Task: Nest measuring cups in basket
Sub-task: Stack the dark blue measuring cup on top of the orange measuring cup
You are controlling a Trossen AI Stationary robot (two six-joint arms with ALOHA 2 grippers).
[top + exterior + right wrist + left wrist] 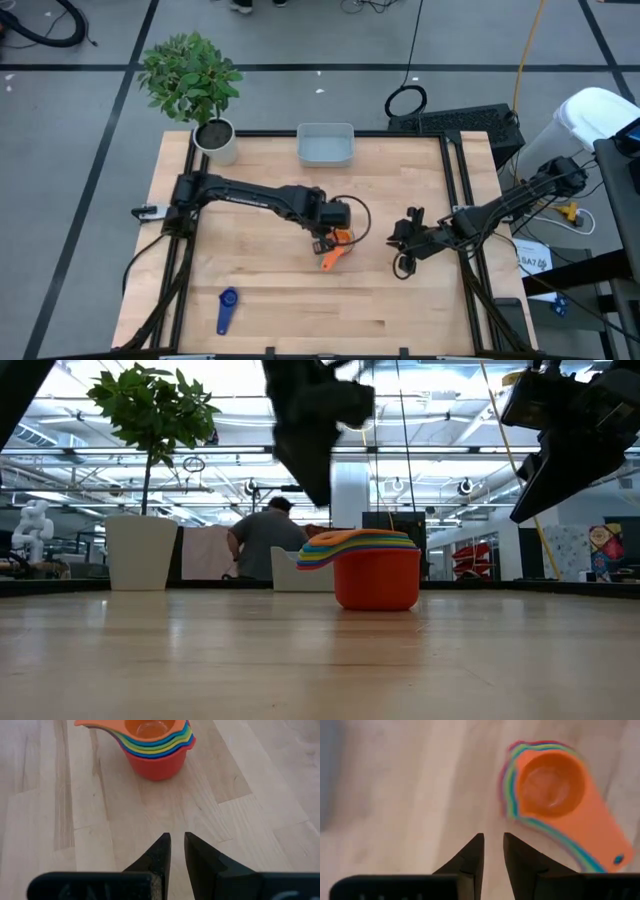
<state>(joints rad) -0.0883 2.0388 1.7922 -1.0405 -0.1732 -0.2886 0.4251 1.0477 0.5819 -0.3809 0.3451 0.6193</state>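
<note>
A nested stack of measuring cups (342, 240) stands upright on its red bottom cup (377, 580) in the middle of the table. The orange cup (550, 782) is on top, and the flat handles fan out to one side. One blue cup (227, 308) lies alone near the table's near-left edge. The pale grey basket (325, 145) sits at the far edge. My left gripper (493, 836) hovers above the table just left of the stack, slightly open and empty. My right gripper (177, 835) hangs slightly open to the right of the stack, pointing at it.
A potted plant in a round white pot (217, 140) stands at the far-left corner, left of the basket. Black rails (462, 200) run along the table's sides. A person (265, 540) shows in the room beyond the far edge. Bare wood lies along the near edge.
</note>
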